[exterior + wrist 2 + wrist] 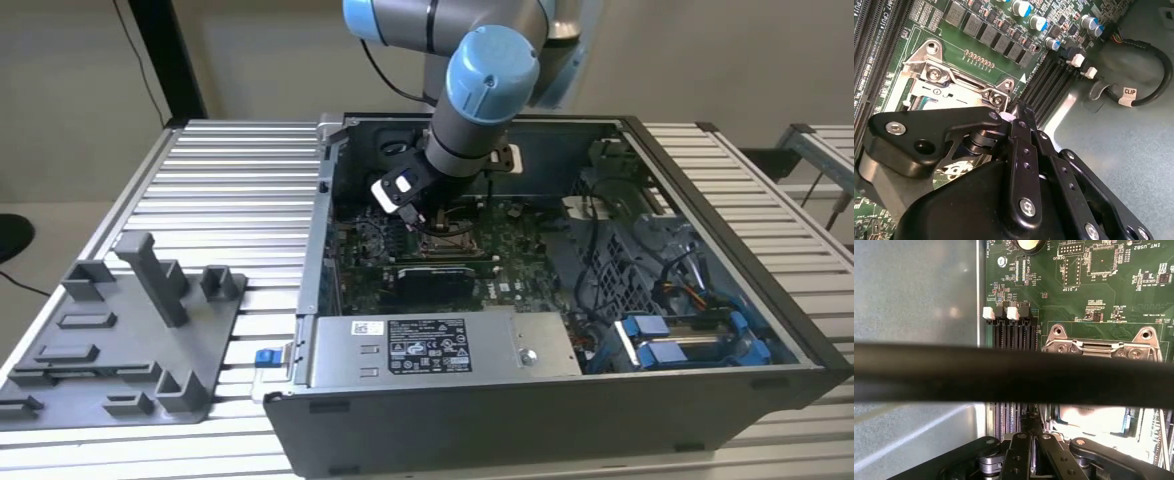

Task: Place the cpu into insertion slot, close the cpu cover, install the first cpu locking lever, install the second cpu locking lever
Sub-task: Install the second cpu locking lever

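On the ribbed metal table [200, 170], the grey plastic fixture tray [120, 335] lies off to the exterior view's left of the open dark-grey computer case [561, 400]. Inside the case, on the green circuit board [360, 255], the black two-fingered tool [424, 218] hangs low over the insertion slot [451, 232], the square silver-rimmed socket. In the second wrist view the tool [1015, 117] appears clenched, its fingertips [1021, 111] pressed together at the socket's corner, just beside the thin silver metal cpu cover [954, 80]. In the first wrist view the silvery-grey square cpu [1094, 417] lies within the socket frame.
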Controlling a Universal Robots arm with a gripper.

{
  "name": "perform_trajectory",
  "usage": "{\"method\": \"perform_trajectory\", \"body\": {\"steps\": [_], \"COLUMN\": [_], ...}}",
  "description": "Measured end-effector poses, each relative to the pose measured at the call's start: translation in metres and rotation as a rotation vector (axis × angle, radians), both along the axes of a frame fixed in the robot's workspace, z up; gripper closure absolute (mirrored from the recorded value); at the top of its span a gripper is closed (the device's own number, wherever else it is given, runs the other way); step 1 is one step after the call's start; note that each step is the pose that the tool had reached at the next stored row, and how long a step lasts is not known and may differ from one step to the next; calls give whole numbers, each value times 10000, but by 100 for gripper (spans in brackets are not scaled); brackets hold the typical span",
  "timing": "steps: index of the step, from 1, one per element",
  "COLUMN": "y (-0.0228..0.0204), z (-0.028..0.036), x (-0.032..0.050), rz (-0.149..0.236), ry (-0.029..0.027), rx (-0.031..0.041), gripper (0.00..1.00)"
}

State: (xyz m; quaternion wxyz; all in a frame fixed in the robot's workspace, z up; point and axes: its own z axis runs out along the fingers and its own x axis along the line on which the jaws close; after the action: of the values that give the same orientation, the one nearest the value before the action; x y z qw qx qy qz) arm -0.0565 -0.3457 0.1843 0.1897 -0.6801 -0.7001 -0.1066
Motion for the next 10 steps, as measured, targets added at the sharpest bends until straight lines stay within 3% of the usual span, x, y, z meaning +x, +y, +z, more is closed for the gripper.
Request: {"method": "perform_trajectory", "body": {"steps": [10], "y": [0], "z": [0], "x": [0], "rz": [0], "ry": [0], "rx": [-1], "gripper": [100]}}
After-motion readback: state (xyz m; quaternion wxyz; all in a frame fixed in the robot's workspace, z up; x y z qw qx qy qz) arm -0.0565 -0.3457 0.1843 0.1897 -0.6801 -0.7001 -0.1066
